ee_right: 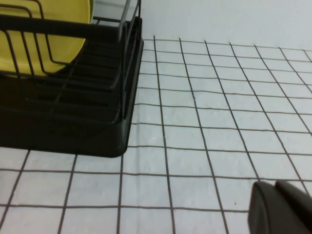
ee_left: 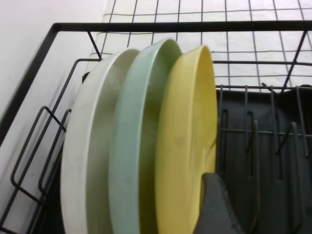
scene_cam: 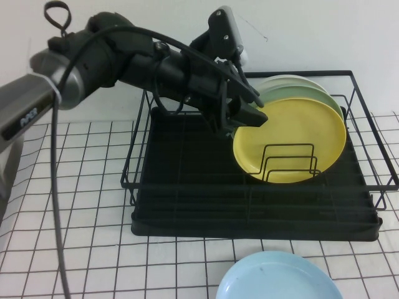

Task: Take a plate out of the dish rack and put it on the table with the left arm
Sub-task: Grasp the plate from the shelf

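Observation:
The yellow plate (scene_cam: 293, 140) stands upright at the front of the stack in the black wire dish rack (scene_cam: 187, 187). A pale green plate and a white plate stand behind it. My left gripper (scene_cam: 252, 112) reaches over the rack and sits open at the yellow plate's upper left rim. In the left wrist view one finger (ee_left: 214, 207) lies against the front face of the yellow plate (ee_left: 185, 141); the other finger is hidden. My right gripper (ee_right: 270, 187) is shut and empty, low over the grid cloth beside the rack's corner (ee_right: 112, 141). It is out of the high view.
A light blue plate (scene_cam: 277, 280) lies on the grid-cloth table (scene_cam: 81, 205) in front of the rack. Wire dividers (scene_cam: 290, 162) stand in front of the yellow plate. The rack's high wire rim (scene_cam: 368, 106) runs round the plates. A white wall is behind.

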You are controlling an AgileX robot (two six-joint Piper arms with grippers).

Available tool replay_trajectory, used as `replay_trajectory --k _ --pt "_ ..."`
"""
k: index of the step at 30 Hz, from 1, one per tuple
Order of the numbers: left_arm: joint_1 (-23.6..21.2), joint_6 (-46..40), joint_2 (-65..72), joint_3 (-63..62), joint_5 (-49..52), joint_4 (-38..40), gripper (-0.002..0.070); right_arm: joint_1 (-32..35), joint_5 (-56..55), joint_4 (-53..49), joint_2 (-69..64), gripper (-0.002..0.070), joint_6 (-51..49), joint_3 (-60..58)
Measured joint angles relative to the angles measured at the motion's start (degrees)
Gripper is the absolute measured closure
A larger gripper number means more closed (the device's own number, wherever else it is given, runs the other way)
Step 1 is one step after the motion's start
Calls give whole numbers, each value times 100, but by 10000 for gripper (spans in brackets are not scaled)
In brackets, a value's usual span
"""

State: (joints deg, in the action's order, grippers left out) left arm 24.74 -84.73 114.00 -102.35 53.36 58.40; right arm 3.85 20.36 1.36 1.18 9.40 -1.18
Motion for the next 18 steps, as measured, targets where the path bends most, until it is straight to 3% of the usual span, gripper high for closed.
replay_trajectory --k 18 --pt "5 -321 677 -429 -281 257 291 0 0 0 0 678 0 0"
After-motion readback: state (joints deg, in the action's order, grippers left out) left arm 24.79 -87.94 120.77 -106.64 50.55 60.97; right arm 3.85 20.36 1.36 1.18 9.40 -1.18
